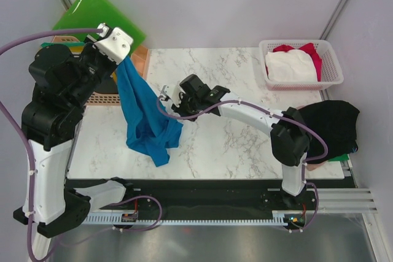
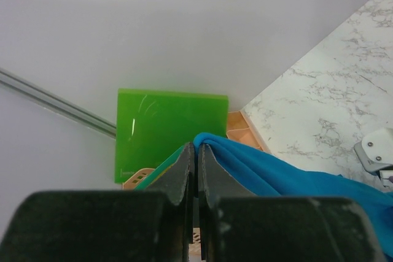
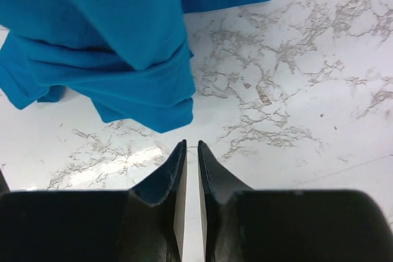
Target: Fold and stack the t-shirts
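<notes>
A white plastic lattice basket (image 1: 331, 65) at the upper right of the overhead view holds two soft shirts: a white shirt (image 1: 290, 65) bunched in front and a red shirt (image 1: 314, 53) behind it, showing along the far and right rim. Just below the basket, at the right edge of the frame, a black shirt (image 1: 331, 122) lies heaped over the table's corner.

The blue shirt (image 1: 144, 115) hangs left of centre in a long, creased drape. Its top is pinched in the left gripper (image 1: 126, 57), and its lower folds pool on the white, grey-veined marble table (image 1: 245, 145). In the left wrist view the left gripper (image 2: 196, 150) has its dark jaws pressed together on a rolled edge of the blue shirt (image 2: 276, 173).

The right gripper (image 1: 174, 104) sits mid-frame, just right of the hanging cloth. In its wrist view the right gripper (image 3: 191, 148) shows only a narrow slit between its black fingers, with nothing in it. It points at the layered hem of the blue shirt (image 3: 123, 47), which lies just beyond the tips on the glossy table (image 3: 295, 90).

A stiff, shiny green board (image 1: 98, 13) leans at the upper left, flat and square-cornered in the left wrist view (image 2: 166, 127). A tan slotted crate (image 1: 101, 98) is partly hidden under the left arm.
</notes>
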Controlling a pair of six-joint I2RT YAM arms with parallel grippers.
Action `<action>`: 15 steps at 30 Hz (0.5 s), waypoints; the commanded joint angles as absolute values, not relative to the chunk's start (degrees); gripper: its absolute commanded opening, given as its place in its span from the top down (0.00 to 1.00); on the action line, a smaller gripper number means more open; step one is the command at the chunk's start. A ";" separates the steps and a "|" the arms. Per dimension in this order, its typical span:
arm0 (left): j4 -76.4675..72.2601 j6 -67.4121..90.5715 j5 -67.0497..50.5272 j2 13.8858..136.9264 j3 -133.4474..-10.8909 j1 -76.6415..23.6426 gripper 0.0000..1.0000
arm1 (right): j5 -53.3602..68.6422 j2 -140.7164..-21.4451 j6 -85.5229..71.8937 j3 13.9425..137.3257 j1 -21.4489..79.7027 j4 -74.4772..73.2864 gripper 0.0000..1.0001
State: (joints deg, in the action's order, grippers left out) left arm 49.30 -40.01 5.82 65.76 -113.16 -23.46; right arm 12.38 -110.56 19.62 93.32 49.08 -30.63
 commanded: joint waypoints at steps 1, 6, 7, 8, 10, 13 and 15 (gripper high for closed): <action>45.35 -41.05 5.10 66.18 -113.29 -23.03 0.98 | 15.20 -106.79 18.55 92.98 49.83 -27.16 0.83; 45.26 -40.69 4.83 66.27 -112.94 -22.85 0.98 | 15.03 -107.14 19.16 95.80 52.20 -28.04 0.97; 45.35 -40.87 4.83 66.27 -112.85 -22.85 0.98 | 15.12 -107.40 19.07 96.32 53.08 -28.04 0.98; 45.35 -40.96 4.83 66.27 -112.94 -22.85 0.98 | 15.20 -107.75 18.90 96.85 53.43 -27.95 0.99; 45.35 -41.04 5.01 66.27 -112.94 -22.68 0.98 | 15.47 -109.24 18.72 98.87 54.40 -28.04 1.00; 45.26 -40.96 4.92 66.18 -112.50 -22.68 0.98 | 15.99 -111.88 18.46 102.12 55.54 -28.30 1.00; 45.26 -40.96 4.83 66.18 -112.06 -22.50 0.98 | 16.43 -113.98 18.20 104.76 56.16 -28.65 1.00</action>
State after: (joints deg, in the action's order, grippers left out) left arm 49.10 -39.99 5.43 66.72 -112.29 -22.92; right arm 14.74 -111.44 19.18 100.25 55.40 -30.33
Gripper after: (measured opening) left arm 0.034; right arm 0.007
